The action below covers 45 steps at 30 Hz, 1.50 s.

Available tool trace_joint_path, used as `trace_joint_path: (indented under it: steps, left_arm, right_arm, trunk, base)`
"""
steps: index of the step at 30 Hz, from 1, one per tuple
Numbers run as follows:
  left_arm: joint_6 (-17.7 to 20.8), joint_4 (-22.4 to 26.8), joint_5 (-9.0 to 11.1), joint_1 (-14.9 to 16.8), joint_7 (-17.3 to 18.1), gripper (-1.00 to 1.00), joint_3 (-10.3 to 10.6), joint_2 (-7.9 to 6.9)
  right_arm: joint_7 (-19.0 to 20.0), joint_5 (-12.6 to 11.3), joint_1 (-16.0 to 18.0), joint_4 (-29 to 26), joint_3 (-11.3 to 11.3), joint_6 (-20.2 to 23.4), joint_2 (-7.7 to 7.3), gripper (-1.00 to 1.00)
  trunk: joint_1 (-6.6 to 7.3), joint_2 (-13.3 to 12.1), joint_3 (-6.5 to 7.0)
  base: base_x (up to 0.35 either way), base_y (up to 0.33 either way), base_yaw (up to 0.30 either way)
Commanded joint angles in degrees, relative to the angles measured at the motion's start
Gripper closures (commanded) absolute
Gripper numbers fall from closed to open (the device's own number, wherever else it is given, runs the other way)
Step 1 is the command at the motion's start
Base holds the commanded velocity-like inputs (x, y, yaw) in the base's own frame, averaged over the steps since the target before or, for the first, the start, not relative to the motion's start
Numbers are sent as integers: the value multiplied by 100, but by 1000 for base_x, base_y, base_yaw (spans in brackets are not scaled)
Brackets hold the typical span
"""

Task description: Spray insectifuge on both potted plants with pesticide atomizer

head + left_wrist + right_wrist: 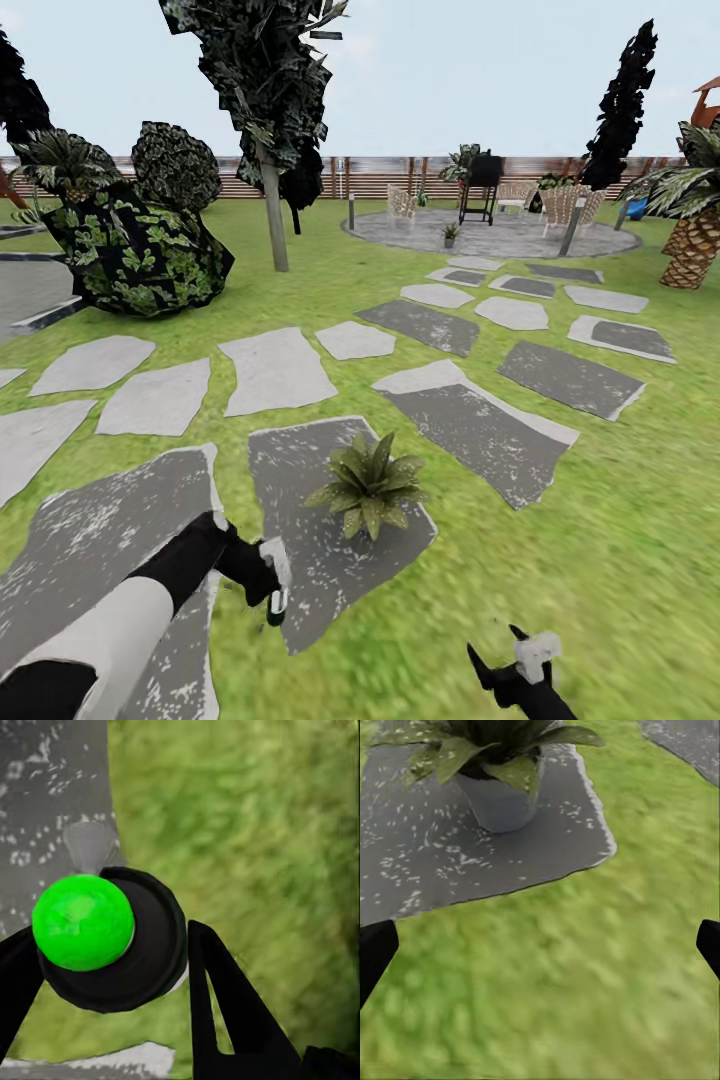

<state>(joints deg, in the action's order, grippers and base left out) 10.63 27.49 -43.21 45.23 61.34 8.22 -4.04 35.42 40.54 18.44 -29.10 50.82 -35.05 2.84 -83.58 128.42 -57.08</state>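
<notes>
A potted plant [368,485] stands on a grey stepping stone [300,470] at lower centre of the head view, its speckled leaves spreading over the slab in the garden lawn [620,520]. In the right wrist view the same plant [487,754] sits in its small grey pot [501,801] near the stone's edge, with grass between it and the camera. A second small potted plant [450,234] stands far off on the round patio [500,238] in the upper right of the head view, near a dark grill [481,185] and wicker chairs [565,205], with the slatted fence [380,175] behind.

The left gripper [270,580], at lower left of the head view, holds the atomizer [276,590] over the boundary of stone and grass, just left of the near plant and apart from it. The left wrist view looks down on the atomizer [112,937] end-on: a bright green ball on a round black body, with the black fingers [225,1005] closed against its sides.

The right gripper [515,665] hangs over grass at the bottom right of the head view. In the right wrist view its two dark fingers [375,952] show at opposite edges of the frame, spread wide with nothing between them.

Dark shrubs [135,250] and a tree trunk [275,220] fill the upper left, a palm [695,230] the right edge
</notes>
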Motion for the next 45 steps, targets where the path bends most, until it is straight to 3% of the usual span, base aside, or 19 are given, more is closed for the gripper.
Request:
trace_joint_path:
  steps: [1, 3, 4, 5, 7, 11, 13, 17, 18, 21, 29, 32, 36, 43, 45]
  left_arm:
    - [46, 11, -87, 64, 209, 100, 422, 7]
    - [54, 11, -298, 94, 352, 100, 705, 53]
    - [61, 8, -390, 103, 407, 100, 828, 108]
    - [69, 8, -443, 108, 454, 100, 893, 145]
    - [82, 12, -498, 119, 549, 100, 940, 181]
    - [100, 29, -625, 212, 872, 100, 960, 204]
    - [104, 63, -643, 223, 936, 100, 961, 204]
    - [53, 91, -611, 225, 958, 100, 928, 187]
    - [49, 90, -597, 224, 939, 100, 914, 186]
    - [52, 102, -566, 223, 902, 100, 896, 208]
    - [54, 99, -563, 220, 594, 100, 857, 655]
    - [54, 98, -563, 215, 373, 100, 851, 769]
    - [54, 97, -557, 203, 266, 100, 848, 797]
    - [54, 98, -540, 198, 255, 100, 840, 882]
    - [48, 98, -366, 197, 255, 100, 842, 918]
  right_arm:
    - [9, 44, 6, -28, -596, -15, 0, -100]
    - [10, 59, 17, -89, -1124, -6, -2, -100]
    - [13, 68, 32, -193, -1524, 8, 1, -100]
    - [11, 69, 44, -320, -1948, 52, 3, -100]
    - [15, 67, 71, -504, -2574, 317, 7, -100]
    - [154, 54, 203, -767, -3416, 872, 24, -100]
    - [403, 52, 331, -806, -3648, 1045, 38, -100]
    - [1148, 51, 742, -827, -3829, 1522, 65, -100]
    - [1291, 51, 817, -828, -3836, 1555, 66, 100]
    - [1544, 52, 966, -828, -3844, 1588, 67, 100]
    - [2250, 55, 1481, -826, -3851, 1609, 80, 100]
    - [2508, 62, 1665, -827, -3888, 1822, 270, 100]
    - [2628, 59, 1711, -966, -4139, 2093, 368, 100]
    - [2636, 51, 1715, -1001, -4185, 2119, 375, 100]
    - [2636, 51, 1715, -1001, -4185, 2120, 376, 100]
  trunk:
    - [1, 2, -6]
    - [1, 2, -6]
    - [1, 2, -6]
    - [1, 2, -6]
    - [1, 2, -6]
    - [1, 2, -6]
    - [1, 2, -6]
    - [1, 2, -6]
    - [1, 2, -6]
    - [1, 2, -6]
    - [1, 2, -6]
    - [1, 2, -6]
    - [1, 2, -6]
    - [1, 2, -6]
    - [1, 2, -6]
  base:
    - [0, 0, 0]
    - [0, 0, 0]
    - [0, 0, 0]
    - [0, 0, 0]
    - [0, 0, 0]
    - [0, 0, 0]
    - [0, 0, 0]
    - [0, 0, 0]
    - [0, 0, 0]
    - [0, 0, 0]
    - [0, 0, 0]
    - [0, 0, 0]
    - [0, 0, 0]
    - [0, 0, 0]
    - [0, 0, 0]
